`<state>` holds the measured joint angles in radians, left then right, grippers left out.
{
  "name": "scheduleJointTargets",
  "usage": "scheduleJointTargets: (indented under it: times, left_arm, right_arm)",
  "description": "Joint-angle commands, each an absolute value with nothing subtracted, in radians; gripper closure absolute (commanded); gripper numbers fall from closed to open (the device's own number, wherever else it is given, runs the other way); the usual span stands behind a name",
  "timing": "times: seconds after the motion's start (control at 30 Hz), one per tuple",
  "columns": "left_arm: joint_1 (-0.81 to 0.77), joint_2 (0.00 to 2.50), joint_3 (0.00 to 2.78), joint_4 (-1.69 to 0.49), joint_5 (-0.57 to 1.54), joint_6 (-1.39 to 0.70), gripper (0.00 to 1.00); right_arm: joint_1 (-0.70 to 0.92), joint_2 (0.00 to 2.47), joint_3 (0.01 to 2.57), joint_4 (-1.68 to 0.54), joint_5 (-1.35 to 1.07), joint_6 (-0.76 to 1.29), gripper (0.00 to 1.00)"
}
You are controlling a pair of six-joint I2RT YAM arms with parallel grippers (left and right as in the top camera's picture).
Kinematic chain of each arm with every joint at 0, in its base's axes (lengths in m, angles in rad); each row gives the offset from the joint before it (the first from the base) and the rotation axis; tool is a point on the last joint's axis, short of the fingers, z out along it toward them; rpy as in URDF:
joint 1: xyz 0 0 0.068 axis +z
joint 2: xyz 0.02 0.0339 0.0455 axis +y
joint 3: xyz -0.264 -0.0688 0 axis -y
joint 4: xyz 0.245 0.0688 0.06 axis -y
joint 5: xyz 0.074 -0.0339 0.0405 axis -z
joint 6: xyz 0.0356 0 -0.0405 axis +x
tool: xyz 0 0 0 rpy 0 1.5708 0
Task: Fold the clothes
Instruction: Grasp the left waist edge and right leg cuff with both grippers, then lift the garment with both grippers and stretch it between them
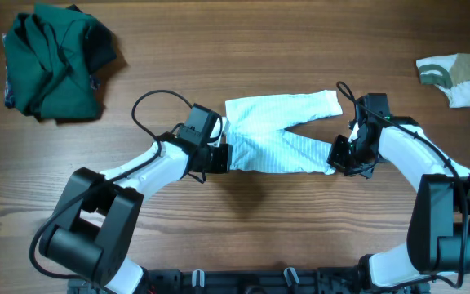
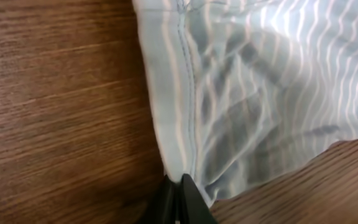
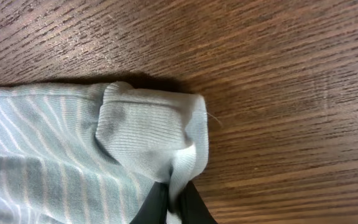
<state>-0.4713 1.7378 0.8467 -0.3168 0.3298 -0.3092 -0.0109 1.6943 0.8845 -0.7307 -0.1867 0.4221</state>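
Pinching the hem edge of the striped pants (image 1: 276,135), the left gripper (image 2: 180,188) has its fingers pressed together on the cloth. The right gripper (image 3: 173,198) nips the ribbed cuff (image 3: 143,134) of one leg the same way. The pants lie flat at the centre of the wooden table (image 1: 243,49), with a crumpled dark green garment (image 1: 55,61) upper left and a white-and-olive piece (image 1: 453,79) upper right.
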Motion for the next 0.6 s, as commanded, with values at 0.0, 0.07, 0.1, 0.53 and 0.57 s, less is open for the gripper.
scheduleJointTargets:
  times: [0.0,0.07,0.1,0.53,0.57]
  left_arm:
    - [-0.473,1.719,0.853,-0.341,0.319,-0.295,0.96]
    - [-0.473,1.690,0.853,-0.351,0.318,-0.292,0.96]
    - [-0.473,1.672,0.853,-0.359,0.308,-0.292,0.96]
    - [-0.473,1.532,0.853,-0.386,0.286,-0.292,0.96]
    - [-0.473,1.525,0.853,-0.386,0.286,-0.292,0.96]
  right_arm:
    - [-0.007,1.702,0.871,-0.719,-0.187,0.430,0.96]
    - [-0.007,1.693,0.871,-0.719,-0.182,0.444,0.96]
    - [-0.007,1.686,0.871,-0.720,-0.179,0.445,0.96]
    - [-0.007,1.514,0.879,-0.714,-0.180,0.444,0.96]
    - [-0.007,1.504,0.881,-0.712,-0.180,0.443,0.96]
